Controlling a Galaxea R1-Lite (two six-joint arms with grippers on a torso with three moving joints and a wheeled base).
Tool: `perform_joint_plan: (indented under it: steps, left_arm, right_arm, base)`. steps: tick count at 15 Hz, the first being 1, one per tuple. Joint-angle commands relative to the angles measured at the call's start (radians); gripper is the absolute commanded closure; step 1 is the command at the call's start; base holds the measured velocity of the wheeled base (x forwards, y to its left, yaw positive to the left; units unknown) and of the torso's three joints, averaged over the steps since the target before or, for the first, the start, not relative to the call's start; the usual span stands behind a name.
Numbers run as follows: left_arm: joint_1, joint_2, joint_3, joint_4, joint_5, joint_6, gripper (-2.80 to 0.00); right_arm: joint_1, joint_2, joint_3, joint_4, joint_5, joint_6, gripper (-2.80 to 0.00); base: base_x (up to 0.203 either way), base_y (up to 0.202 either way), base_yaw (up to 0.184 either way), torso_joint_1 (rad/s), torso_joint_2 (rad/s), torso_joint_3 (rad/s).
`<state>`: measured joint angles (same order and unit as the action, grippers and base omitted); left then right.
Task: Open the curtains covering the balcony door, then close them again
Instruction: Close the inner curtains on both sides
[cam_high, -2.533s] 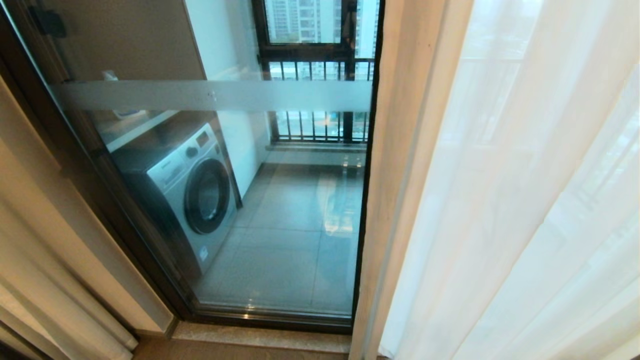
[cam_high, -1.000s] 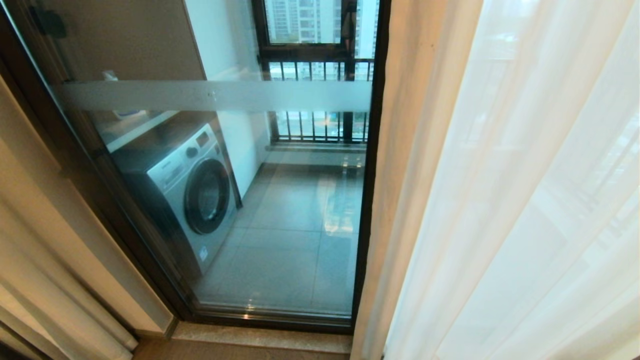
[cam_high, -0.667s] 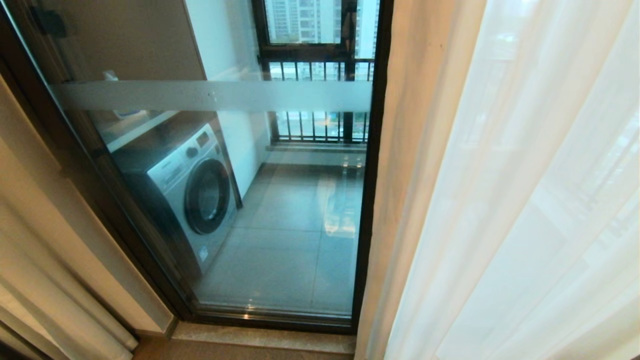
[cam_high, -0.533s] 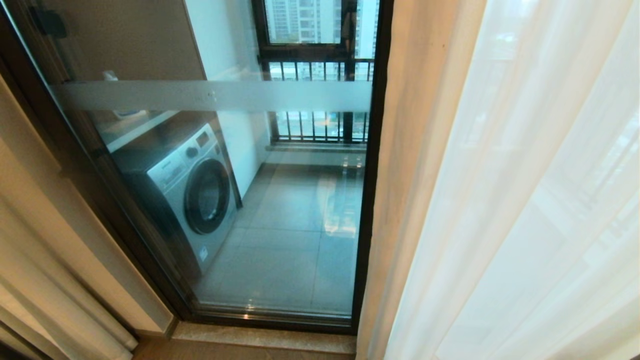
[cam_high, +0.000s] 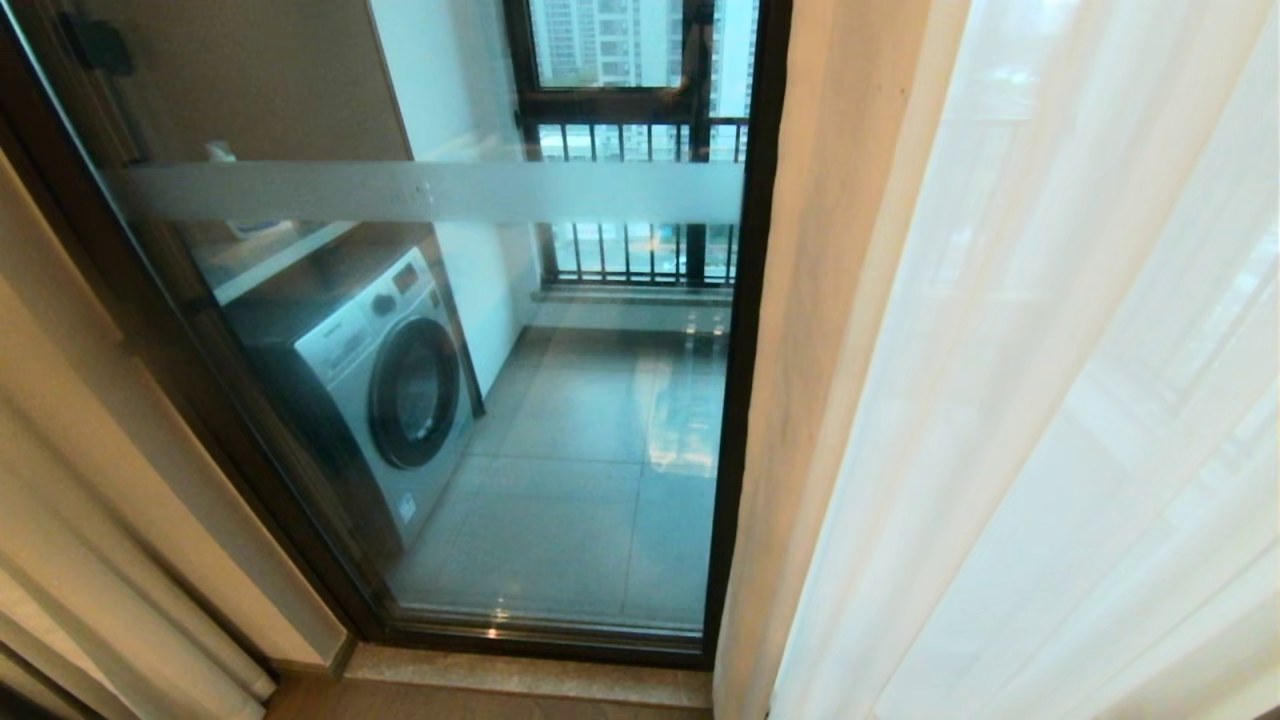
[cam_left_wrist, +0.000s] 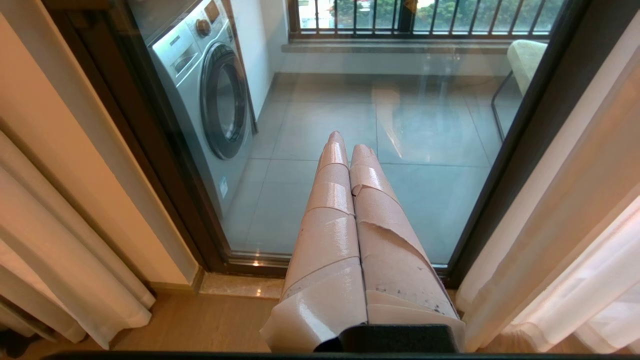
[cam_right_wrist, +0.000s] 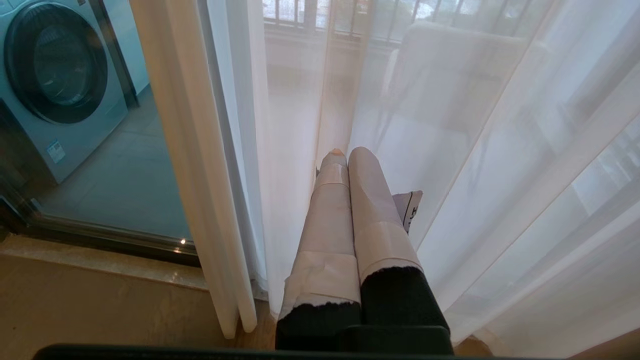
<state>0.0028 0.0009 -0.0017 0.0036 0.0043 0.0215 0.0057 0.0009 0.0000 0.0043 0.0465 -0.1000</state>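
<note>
Curtains (cam_high: 1050, 400), sheer white vertical folds

Two long tapering fingers on the left gripper (cam_left_wrist: 349, 147), wrapped in overlapping bands of glossy pinkish-beige tape, torn and wrinkled at the edges and speckled with dark spots near the black base block. Same beige tape wrapping on the right gripper (cam_right_wrist: 347, 152), ragged where it ends over bare black finger bodies. Black mount below, small white tag with dark print beside one finger.
</note>
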Motion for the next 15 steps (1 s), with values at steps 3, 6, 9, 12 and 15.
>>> perform_joint_plan:
  steps: [3,6,9,12,15]
  left_arm:
    - [0.0,0.001,0.0,-0.001,0.0,0.0,0.0]
    - [0.0,-0.001,0.0,0.0,0.0,0.0,0.0]
    - [0.0,0.001,0.0,0.0,0.0,0.0,0.0]
    - [0.0,0.001,0.0,0.0,0.0,0.0,0.0]
    - [0.0,0.001,0.0,-0.001,-0.003,-0.003,0.0]
  right_arm:
    - [0.0,-0.001,0.0,0.002,0.001,0.003,0.0]
    - [0.0,-0.001,0.0,0.002,0.0,0.002,0.0]
    - [-0.004,-0.001,0.0,0.0,0.001,0.002,0.0]
    - [-0.006,-0.001,0.0,0.0,0.001,-0.001,0.0]
    - [-0.006,-0.001,0.0,0.002,0.001,-0.004,0.0]
  base:
    - [0.0,0.0,0.0,0.0,0.0,0.0]
    - [0.0,0.0,0.0,0.0,0.0,0.0]
    - [0.0,0.0,0.0,0.0,0.0,0.0]
    - [0.0,0.0,0.0,0.0,0.0,0.0]
    - [0.0,0.0,0.0,0.0,0.0,0.0]
